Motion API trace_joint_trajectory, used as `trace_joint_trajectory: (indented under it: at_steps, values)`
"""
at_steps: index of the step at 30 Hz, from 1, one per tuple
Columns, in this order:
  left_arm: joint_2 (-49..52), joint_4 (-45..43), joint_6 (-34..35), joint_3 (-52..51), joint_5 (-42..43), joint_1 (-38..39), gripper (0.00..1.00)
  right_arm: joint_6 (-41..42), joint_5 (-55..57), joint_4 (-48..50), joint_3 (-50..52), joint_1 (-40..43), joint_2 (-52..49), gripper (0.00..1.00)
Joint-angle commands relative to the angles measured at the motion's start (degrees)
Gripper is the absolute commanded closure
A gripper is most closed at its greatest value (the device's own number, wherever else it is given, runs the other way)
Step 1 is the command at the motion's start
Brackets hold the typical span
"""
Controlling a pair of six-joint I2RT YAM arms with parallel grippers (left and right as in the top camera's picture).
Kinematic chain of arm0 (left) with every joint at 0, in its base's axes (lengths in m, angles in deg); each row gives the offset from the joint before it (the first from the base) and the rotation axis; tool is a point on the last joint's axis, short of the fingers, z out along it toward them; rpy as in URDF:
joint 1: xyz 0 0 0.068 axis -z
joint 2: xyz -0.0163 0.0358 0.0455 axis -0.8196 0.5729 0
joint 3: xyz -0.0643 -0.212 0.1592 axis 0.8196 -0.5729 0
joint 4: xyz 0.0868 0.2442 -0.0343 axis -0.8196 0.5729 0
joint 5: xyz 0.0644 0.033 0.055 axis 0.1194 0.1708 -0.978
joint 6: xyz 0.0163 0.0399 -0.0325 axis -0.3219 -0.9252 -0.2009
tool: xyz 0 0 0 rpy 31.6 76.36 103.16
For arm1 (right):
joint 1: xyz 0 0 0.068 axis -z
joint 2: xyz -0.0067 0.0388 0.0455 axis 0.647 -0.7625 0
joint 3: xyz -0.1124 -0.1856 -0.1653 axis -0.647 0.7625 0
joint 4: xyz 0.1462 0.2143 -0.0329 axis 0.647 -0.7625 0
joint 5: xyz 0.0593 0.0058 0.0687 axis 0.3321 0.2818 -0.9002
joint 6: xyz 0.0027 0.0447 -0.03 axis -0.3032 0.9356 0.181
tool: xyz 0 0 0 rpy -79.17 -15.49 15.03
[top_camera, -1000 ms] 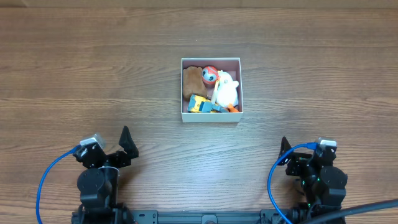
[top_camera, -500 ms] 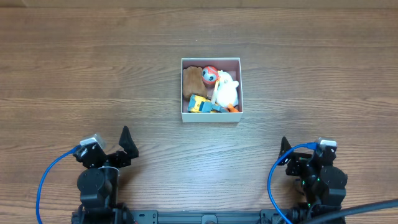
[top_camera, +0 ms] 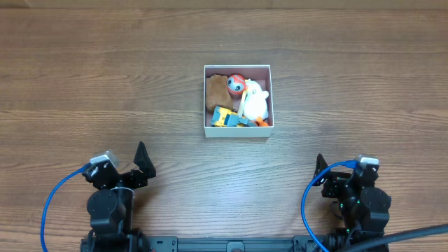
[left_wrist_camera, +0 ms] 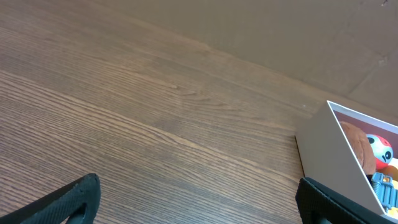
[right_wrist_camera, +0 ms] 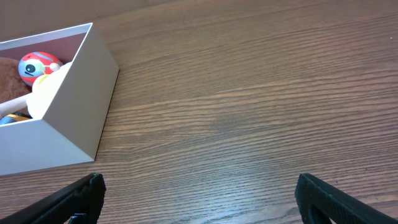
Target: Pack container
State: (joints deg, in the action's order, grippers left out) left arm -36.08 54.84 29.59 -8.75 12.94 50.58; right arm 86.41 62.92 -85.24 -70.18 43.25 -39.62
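Observation:
The container (top_camera: 237,131) is a square white box with a pink inside, at the table's middle. It holds a brown plush (top_camera: 215,88), a red ball toy (top_camera: 236,85), a white plush (top_camera: 255,102) and a yellow and blue toy (top_camera: 225,117). It shows at the right of the left wrist view (left_wrist_camera: 326,155) and at the left of the right wrist view (right_wrist_camera: 68,118). My left gripper (left_wrist_camera: 199,202) is open and empty near the front left edge. My right gripper (right_wrist_camera: 199,196) is open and empty near the front right edge. Both are far from the box.
The wooden table (top_camera: 105,84) carries nothing else in view. A blue cable (top_camera: 52,203) loops by the left arm and another (top_camera: 308,203) by the right arm.

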Motion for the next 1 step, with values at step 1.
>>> trace_joint_trajectory:
  at_steps: [1]
  values:
    - [-0.76,-0.31,0.20,-0.50,0.63,0.52,0.00,-0.35,0.52,0.13,0.42,-0.20,0.68,0.00]
